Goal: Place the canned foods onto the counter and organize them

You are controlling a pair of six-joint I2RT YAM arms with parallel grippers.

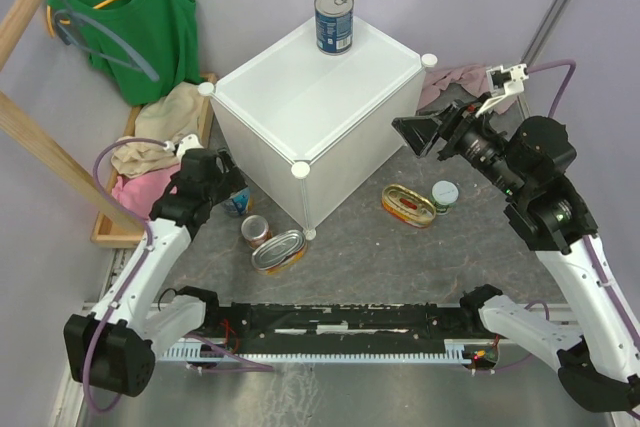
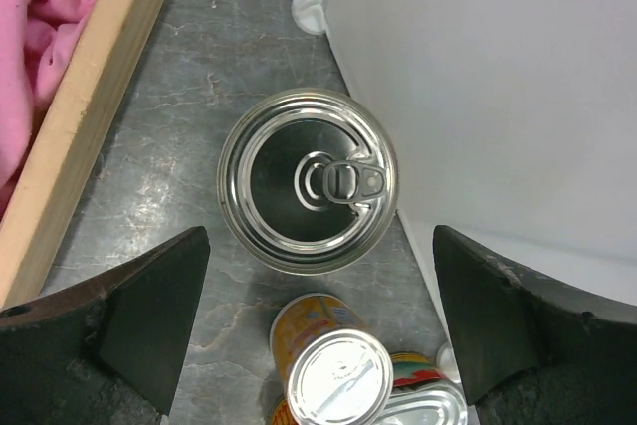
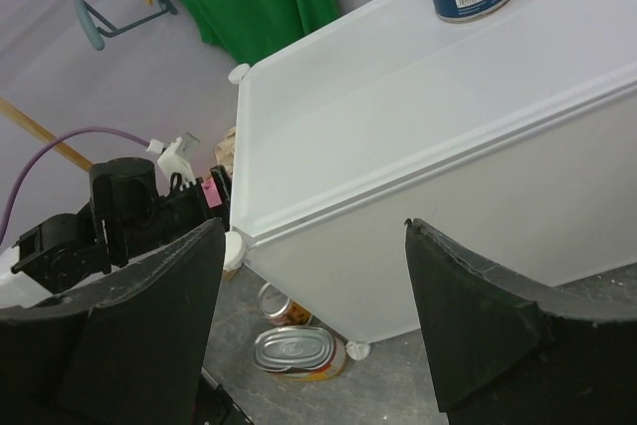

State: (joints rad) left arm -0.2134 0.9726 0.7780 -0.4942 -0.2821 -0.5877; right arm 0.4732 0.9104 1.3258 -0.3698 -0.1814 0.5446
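A: How is the tall blue-labelled metal can [image 2: 307,181], at seven o'clock of the white cube-shaped counter [image 1: 310,97], best taken?
B: The left pincer [image 2: 318,231], spread wide and empty, is best centred over it and lowered straight, clear of the counter wall.
A: What is missed from the left wrist?
B: A second blue-labelled can [image 1: 334,20] at the counter's twelve o'clock corner; the right pincer [image 3: 312,223], parted, empty.

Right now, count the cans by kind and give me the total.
Tall blue cans: 2
Small round cans: 2
Flat oval tins: 2
Total: 6
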